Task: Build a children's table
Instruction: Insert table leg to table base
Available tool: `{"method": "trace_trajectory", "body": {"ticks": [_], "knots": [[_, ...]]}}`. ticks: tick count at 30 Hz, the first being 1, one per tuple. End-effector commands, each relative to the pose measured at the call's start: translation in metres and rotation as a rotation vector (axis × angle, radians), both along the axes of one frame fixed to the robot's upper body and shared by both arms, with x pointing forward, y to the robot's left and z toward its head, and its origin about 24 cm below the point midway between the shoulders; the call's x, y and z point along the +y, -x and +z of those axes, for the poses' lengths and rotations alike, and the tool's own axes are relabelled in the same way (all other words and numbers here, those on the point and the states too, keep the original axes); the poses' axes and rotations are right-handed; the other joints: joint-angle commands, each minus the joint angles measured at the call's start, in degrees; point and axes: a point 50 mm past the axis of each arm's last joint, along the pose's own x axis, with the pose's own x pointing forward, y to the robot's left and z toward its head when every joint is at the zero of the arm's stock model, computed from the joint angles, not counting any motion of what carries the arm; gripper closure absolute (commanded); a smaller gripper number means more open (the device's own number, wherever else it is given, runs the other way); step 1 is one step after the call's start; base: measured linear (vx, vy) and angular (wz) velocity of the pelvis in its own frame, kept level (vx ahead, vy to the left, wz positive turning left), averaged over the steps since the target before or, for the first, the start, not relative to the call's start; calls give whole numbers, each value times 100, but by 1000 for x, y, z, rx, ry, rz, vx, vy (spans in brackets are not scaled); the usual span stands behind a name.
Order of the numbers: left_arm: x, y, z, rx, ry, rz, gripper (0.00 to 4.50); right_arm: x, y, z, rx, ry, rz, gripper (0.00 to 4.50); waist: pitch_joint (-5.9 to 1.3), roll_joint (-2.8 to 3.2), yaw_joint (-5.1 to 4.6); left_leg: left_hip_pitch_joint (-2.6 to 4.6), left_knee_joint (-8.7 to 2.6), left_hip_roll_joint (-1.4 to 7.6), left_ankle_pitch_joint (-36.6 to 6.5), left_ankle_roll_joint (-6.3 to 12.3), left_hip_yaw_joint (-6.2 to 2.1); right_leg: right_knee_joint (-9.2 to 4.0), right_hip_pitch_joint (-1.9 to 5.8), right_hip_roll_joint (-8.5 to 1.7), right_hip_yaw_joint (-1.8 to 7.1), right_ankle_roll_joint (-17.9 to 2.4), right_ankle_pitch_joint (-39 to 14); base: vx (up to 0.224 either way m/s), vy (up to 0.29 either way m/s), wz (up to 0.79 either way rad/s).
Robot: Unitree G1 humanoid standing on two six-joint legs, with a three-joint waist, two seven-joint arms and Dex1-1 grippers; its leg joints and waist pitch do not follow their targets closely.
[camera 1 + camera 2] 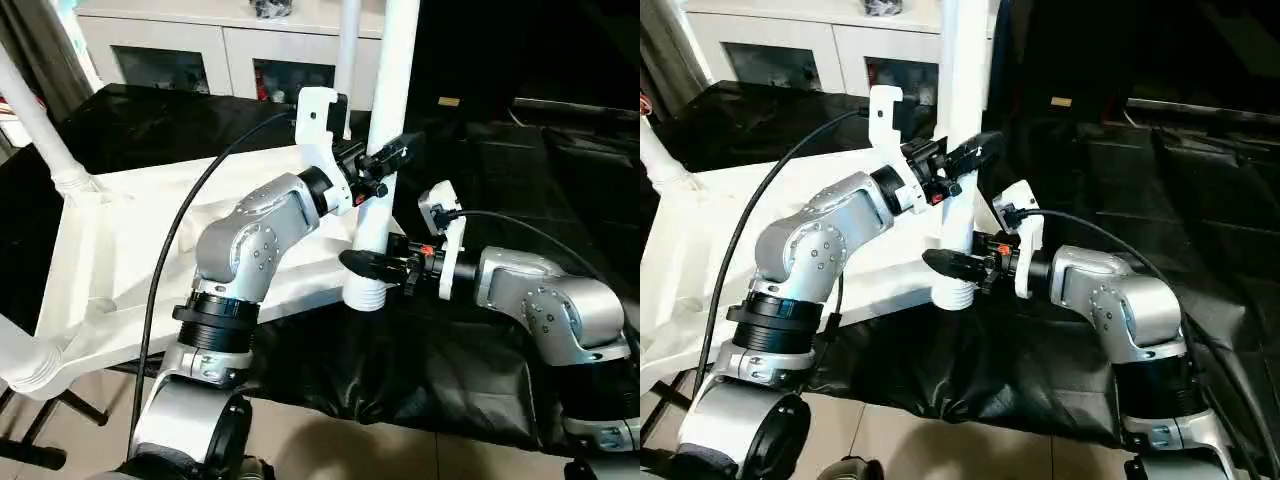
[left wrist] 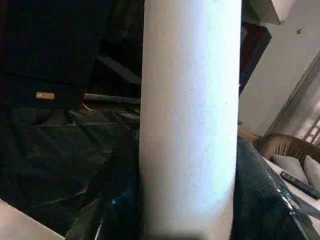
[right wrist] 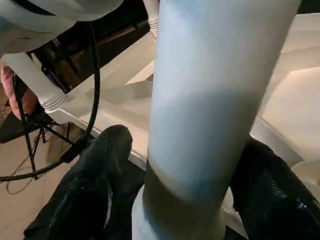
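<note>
The upright leg [image 1: 385, 150] at the children's table's [image 1: 130, 260] near right corner is hemmed by the left gripper [image 1: 392, 158] above and the right gripper [image 1: 375, 266] below. Black-covered tabletop [image 1: 540, 190] lies open to its right.

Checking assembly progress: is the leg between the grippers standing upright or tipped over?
Upright. The leg rises straight from the tabletop's near corner, its ribbed end down.

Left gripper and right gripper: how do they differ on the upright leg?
The left gripper takes the upright leg higher up; the right gripper is low, near its ribbed end. The left gripper is shut on the leg; the right gripper's jaws stand open around it. Both flank the same leg.
</note>
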Motion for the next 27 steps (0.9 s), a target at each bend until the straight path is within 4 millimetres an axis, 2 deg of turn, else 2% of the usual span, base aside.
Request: {"method": "trace_trajectory", "body": {"ticks": [1, 21, 26, 27], "knots": [[-2, 3, 6, -42, -4, -9, 268, -2, -3, 5, -6, 14, 0, 139, -470, -79, 9, 234, -342, 32, -1106, -80, -15, -438, 214, -126, 37, -1131, -528, 0, 0, 0], [-7, 10, 6, -60, -20, -76, 268, 1, -3, -3, 16, 55, 13, 139, -465, -84, 10, 237, -341, 30, -1140, -88, -8, -445, 209, -127, 39, -1129, -614, 0, 0, 0], [-10, 13, 5, -60, -22, -98, 268, 2, -5, -2, 12, 49, 7, 139, -474, -82, 12, 240, -335, 38, -1096, -73, -9, -430, 212, -127, 39, -1175, -488, 0, 0, 0], [-11, 13, 5, -61, -24, -103, 268, 2, -5, -2, 15, 47, 8, 168, -471, -83, 12, 238, -334, 34, -1095, -65, -7, -429, 213, -125, 38, -1185, -479, 0, 0, 0]]}}
